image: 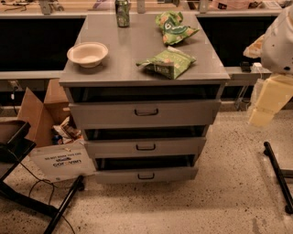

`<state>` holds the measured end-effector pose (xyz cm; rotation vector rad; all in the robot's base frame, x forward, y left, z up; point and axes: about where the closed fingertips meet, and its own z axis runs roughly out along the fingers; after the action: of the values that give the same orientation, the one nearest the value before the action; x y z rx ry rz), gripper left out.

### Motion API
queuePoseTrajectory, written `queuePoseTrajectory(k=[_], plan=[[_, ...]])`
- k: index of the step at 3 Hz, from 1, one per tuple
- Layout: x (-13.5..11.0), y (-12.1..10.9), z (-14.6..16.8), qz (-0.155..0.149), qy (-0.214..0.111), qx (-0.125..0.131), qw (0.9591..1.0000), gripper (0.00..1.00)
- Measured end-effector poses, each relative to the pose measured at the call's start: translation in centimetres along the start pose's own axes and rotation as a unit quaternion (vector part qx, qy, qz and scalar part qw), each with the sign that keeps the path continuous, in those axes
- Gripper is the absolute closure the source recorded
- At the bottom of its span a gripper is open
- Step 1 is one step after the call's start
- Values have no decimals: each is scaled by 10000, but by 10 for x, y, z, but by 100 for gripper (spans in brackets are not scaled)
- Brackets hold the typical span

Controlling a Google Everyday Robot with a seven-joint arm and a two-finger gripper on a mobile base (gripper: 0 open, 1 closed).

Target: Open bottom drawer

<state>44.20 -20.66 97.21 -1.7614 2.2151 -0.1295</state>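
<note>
Gripper (pixel 264 104), the pale cream end piece of the robot's arm, hangs at the right edge of the camera view below a rounded white arm housing (pixel 279 43); it sits to the right of the grey cabinet (pixel 137 59), at about the height of the top drawer (pixel 187 113), touching nothing, and it is open. The bottom drawer (pixel 174 174) is the lowest and shallowest of three grey fronts, just above the speckled floor (pixel 206 210), with a small dark loop handle (pixel 146 176) at its centre and a dark gap between its upper edge and the middle drawer (pixel 178 147). The gripper is well apart from that handle, higher and far to the right. On the cabinet's top stand a pale bowl (pixel 87 54) near the left front corner, a green snack bag (pixel 167 62) near the right front, a second green bag (pixel 174 26) behind it, and a green can (pixel 122 12) at the back edge. Left of the cabinet are an open cardboard box (pixel 36 114) and a white printed sign (pixel 62 162) leaning near the bottom drawer's left end. Black stand legs (pixel 64 205) cross the floor at lower left, and a black bar (pixel 277 176) lies on the floor at right.
</note>
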Motion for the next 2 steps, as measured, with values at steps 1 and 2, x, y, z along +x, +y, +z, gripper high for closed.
queuePoseTrajectory(k=[1, 2], plan=[[0, 1, 49, -158, -35, -132, 9998, 0], [6, -8, 114, -278, 103, 10, 9996, 0]])
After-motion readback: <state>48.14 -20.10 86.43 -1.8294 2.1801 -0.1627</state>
